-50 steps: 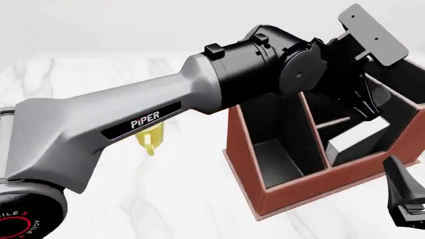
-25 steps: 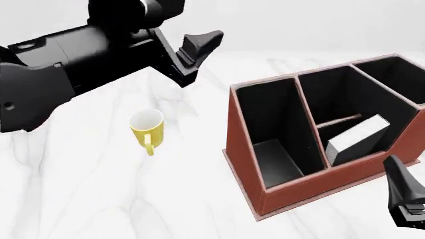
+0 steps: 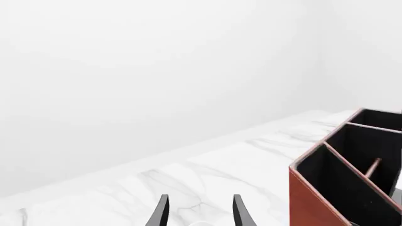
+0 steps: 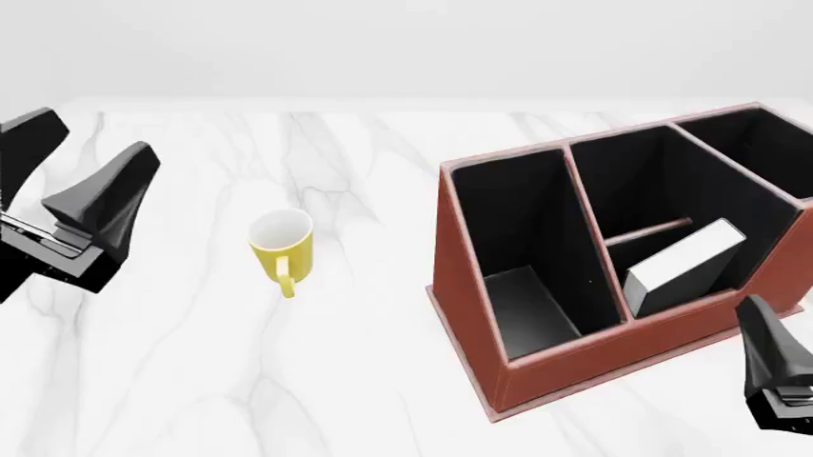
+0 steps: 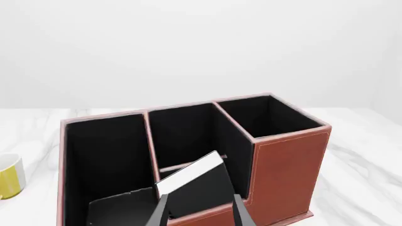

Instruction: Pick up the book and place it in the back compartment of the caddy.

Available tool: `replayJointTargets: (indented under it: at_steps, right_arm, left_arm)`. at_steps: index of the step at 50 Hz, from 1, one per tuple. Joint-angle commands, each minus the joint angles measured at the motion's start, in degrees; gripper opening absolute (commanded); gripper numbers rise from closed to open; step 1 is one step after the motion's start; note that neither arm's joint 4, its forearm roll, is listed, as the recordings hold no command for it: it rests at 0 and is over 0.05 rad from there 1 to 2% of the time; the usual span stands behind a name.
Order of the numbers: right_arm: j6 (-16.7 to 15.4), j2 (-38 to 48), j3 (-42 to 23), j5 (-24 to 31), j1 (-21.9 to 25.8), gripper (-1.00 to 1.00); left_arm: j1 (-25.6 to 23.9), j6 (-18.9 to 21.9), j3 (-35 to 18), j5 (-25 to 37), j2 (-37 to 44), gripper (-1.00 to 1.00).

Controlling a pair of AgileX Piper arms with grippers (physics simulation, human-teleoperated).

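The black book [image 4: 684, 259] with white page edges leans tilted inside the middle compartment [image 4: 766, 249] of the reddish-brown caddy [image 4: 464, 276], against its near wall. It also shows in the right wrist view [image 5: 195, 181], in front of the short cross divider. My left gripper [image 4: 99, 133] is open and empty at the far left of the table, well away from the caddy. My right gripper [image 5: 199, 212] is open and empty, just outside the caddy's near right corner, with one finger [image 4: 775, 367] in the front view.
A yellow mug [image 4: 281, 243] stands upright on the white marble table [image 4: 318, 381] between the left gripper and the caddy. The caddy's two long cells and the twin cell behind the divider hold nothing. The caddy's corner shows in the left wrist view [image 3: 308, 197].
My left arm has drawn back from above the caddy to the far left, its gripper empty. The book stays leaning in the middle compartment. The right arm has not moved.
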Motion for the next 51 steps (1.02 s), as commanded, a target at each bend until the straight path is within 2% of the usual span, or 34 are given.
replayJointTargets:
  at_steps: [1,4,11,17,18,19,21,22,24,25,26,27,30,32,34,35,39,43,46,48,49,50,51]
  right_arm:
    - [-1.63,-0.56,-3.16,2.79,0.35,1.0]
    - [-2.48,-0.15,-5.73,3.68,1.04,1.0]
    - [-4.61,1.25,-14.37,6.67,3.6,1.0]
    - [-7.17,4.79,-28.11,10.38,6.31,1.0]
    - [-7.17,4.79,-28.13,10.4,6.31,1.0]
    - [-8.0,5.41,-33.45,12.42,7.2,1.0]
    - [-8.88,5.92,-38.61,14.53,7.75,1.0]
    - [-8.88,5.93,-38.64,14.55,7.75,1.0]
    - [-9.46,7.43,-50.4,19.02,9.0,1.0]
    - [-9.46,7.45,-50.46,19.07,9.0,1.0]
    - [-9.75,7.94,-57.34,21.77,10.32,1.0]
    - [-9.75,7.97,-57.44,21.84,10.32,1.0]
    - [-12.1,8.91,-70.92,26.33,12.45,1.0]
    - [-13.47,9.81,-77.25,28.36,13.49,1.0]
    - [-13.87,11.63,-86.12,31.72,14.37,1.0]
    - [-13.87,11.67,-86.2,31.77,14.37,1.0]
    - [-16.68,13.5,-99.05,35.31,16.56,1.0]
    - [-18.0,14.65,-108.73,37.59,16.37,1.0]
    - [-17.0,15.71,-118.51,40.36,16.42,1.0]
    - [-14.33,17.58,-127.89,43.98,17.84,1.0]
    - [-12.28,19.17,-134.7,46.47,16.69,1.0]
    - [-11.4,19.97,-137.9,47.51,15.58,1.0]
    - [-8.82,19.6,-141.48,46.92,11.03,1.0]
  left_arm:
    - [8.58,-5.6,8.38,-5.82,-6.28,1.0]
    - [9.57,-4.75,9.61,-6.79,-6.63,1.0]
    - [11.09,-6.13,11.46,-8.89,-6.81,1.0]
    - [12.07,-7.07,13.47,-13.04,-4.19,1.0]
    - [12.02,-6.84,13.65,-13.57,-3.83,1.0]
    - [13.09,-7.58,14.14,-14.68,-3.36,1.0]
    - [12.72,-7.28,14.68,-16.19,-1.92,1.0]
    - [12.72,-7.28,14.67,-16.24,-1.87,1.0]
    - [12.77,-7.42,15.2,-17.69,-0.49,1.0]
    - [12.77,-7.42,15.2,-17.75,-0.44,1.0]
    - [12.81,-7.22,15.69,-18.93,0.46,1.0]
    - [12.81,-7.22,15.69,-18.93,0.46,1.0]
    - [12.27,-6.64,16.4,-21.4,3.09,1.0]
    - [12.4,-6.71,16.48,-22.0,3.88,1.0]
    - [12.62,-6.76,16.54,-22.34,4.33,1.0]
    - [12.62,-6.76,16.54,-22.36,4.34,1.0]
    - [12.6,-6.64,16.83,-22.96,4.82,1.0]
    - [12.39,-6.32,17.47,-25.28,7.09,1.0]
    - [11.93,-5.99,17.67,-25.79,7.69,1.0]
    - [12.07,-5.21,18.0,-26.68,8.24,1.0]
    - [12.14,-5.18,18.2,-27.56,9.1,1.0]
    - [12.15,-5.18,18.27,-27.95,9.51,1.0]
    - [12.21,-5.03,18.48,-28.85,10.43,1.0]
